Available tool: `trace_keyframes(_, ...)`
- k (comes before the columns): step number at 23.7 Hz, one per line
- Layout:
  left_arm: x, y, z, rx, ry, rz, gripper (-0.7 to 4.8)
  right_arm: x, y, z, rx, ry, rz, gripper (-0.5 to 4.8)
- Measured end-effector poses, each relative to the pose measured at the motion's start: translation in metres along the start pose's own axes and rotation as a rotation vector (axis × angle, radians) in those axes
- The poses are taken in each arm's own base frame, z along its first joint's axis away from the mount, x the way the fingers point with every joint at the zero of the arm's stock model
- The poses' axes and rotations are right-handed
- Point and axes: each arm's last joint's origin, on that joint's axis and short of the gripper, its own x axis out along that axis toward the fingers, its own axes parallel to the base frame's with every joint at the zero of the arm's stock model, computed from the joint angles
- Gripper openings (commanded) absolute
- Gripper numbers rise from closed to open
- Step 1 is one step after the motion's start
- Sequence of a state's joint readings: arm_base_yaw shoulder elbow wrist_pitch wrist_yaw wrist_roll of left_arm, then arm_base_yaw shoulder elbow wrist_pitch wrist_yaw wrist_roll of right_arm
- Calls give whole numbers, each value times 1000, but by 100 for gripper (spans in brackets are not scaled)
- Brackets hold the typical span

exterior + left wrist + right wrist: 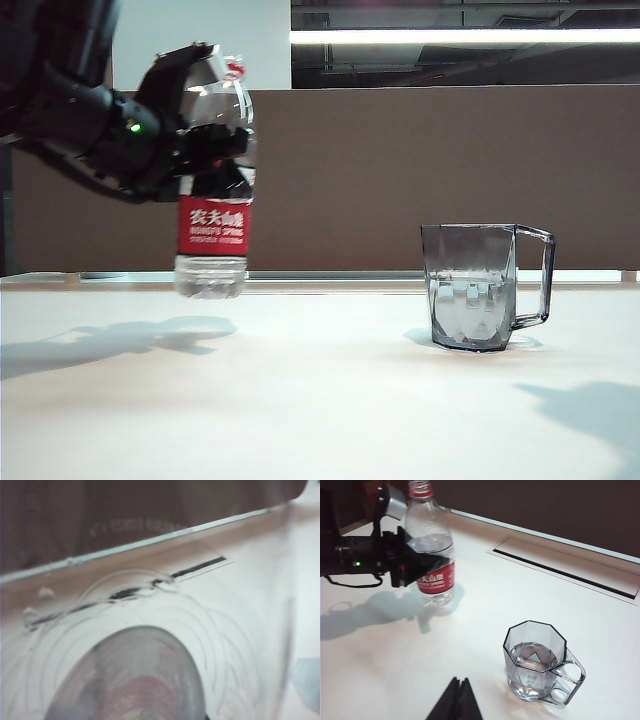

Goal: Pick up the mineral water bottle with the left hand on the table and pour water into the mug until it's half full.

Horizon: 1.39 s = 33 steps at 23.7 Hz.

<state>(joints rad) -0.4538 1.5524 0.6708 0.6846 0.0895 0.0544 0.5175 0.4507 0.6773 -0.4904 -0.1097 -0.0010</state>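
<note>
Gripping the mineral water bottle [213, 205] around its upper body, above the red label, the left gripper [205, 140] is clamped on it at the far left of the bench [320, 400]. The bottle is upright, uncapped as far as the right wrist view shows, with water standing partway up its clear body; in the exterior view its base seems to hang just clear of the bench surface, with its shadow lying below it. The left wrist view is filled by the bottle's clear wall [140, 680], blurred and very close. Well apart to the right, the mug [485, 287] stands upright on the bench with its handle turned right, and it holds water to roughly half its height. The right gripper [456, 702] shows only as dark fingertips at the near edge of its own wrist view, the tips meeting in a point, closed on nothing, near the mug [537, 662]. A long narrow slot [565, 567] is set in the bench beyond the mug.
</note>
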Motion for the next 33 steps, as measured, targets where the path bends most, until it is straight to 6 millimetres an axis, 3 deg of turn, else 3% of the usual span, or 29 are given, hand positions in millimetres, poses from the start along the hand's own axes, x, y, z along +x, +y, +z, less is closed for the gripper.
trace_keyframes(10, -38, -4, -40, -110, -83, 8, 174, 0, 0, 0, 0, 0, 0, -2)
trace_keyframes(16, -38, -5, -56, -73, -48, 9, 174, 0, 0, 0, 0, 0, 0, -2)
trace_keyframes(33, -36, -5, -57, -42, -82, 9, 185, 0, 0, 0, 0, 0, 0, -2)
